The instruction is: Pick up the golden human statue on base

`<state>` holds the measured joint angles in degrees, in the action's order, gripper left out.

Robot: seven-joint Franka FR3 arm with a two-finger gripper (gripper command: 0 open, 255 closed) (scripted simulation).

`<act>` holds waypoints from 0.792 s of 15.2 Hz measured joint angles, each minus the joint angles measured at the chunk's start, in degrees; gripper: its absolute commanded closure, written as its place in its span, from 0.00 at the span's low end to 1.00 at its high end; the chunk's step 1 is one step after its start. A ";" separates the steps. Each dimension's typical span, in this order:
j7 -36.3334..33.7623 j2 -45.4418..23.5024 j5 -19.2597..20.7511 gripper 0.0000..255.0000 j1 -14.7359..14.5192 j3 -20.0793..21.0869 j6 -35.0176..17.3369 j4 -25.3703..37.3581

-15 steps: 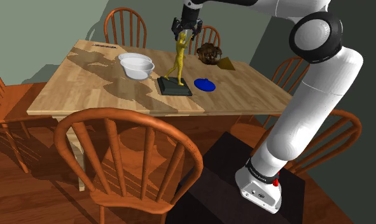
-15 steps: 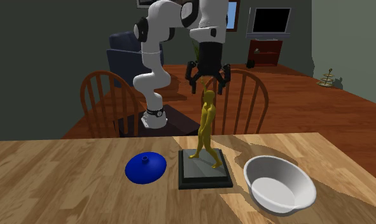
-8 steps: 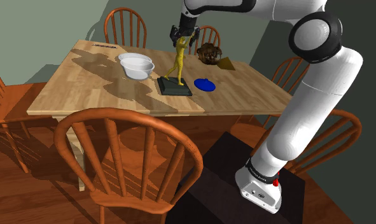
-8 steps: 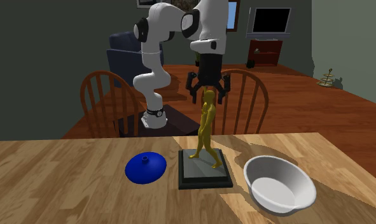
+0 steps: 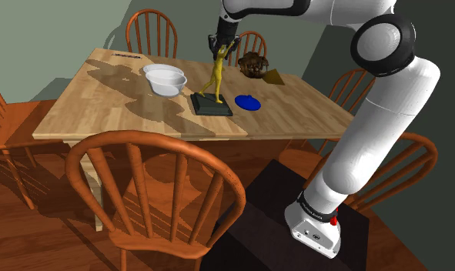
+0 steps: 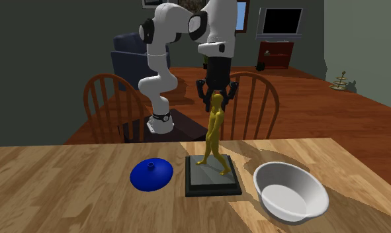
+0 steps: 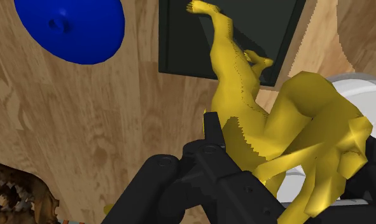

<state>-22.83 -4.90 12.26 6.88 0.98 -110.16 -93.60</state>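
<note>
Gripper (image 6: 217,99) is seen lowered over the top of the golden statue (image 6: 215,132). Its fingers are drawn in and clasped on the figure's upper body. In the wrist view, one finger (image 7: 212,130) is pressed against the yellow torso (image 7: 263,127). The other is mostly hidden behind the head and raised arm.

The statue is found upright on its dark square base (image 6: 212,177), and the base is seated flat on the table (image 5: 102,108), in the near half.

- A blue domed lid (image 6: 151,175) is laid just beside the base, at the second exterior view's left.
- A white bowl (image 6: 291,190) is set near the base on the opposite side.
- A brown mottled object (image 5: 252,63) is placed towards the table's far edge.

The tabletop is rendered in light wood grain. Spindle-back wooden chairs (image 5: 152,192) are ranged round it on a darker wooden floor (image 5: 33,231). Grey-green walls (image 5: 64,31) are seen behind. A dark blue armchair (image 6: 131,59) and a dark screen (image 6: 281,22) on a low cabinet are noted beyond the arm.
</note>
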 measured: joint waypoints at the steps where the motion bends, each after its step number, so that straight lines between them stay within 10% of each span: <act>1: 0.00 0.00 0.00 1.00 0.00 0.00 0.00 0.01; 12: 1.35 -1.18 -0.39 1.00 -0.05 0.04 6.38 7.56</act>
<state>-21.48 -6.08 11.86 6.82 1.01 -103.78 -86.04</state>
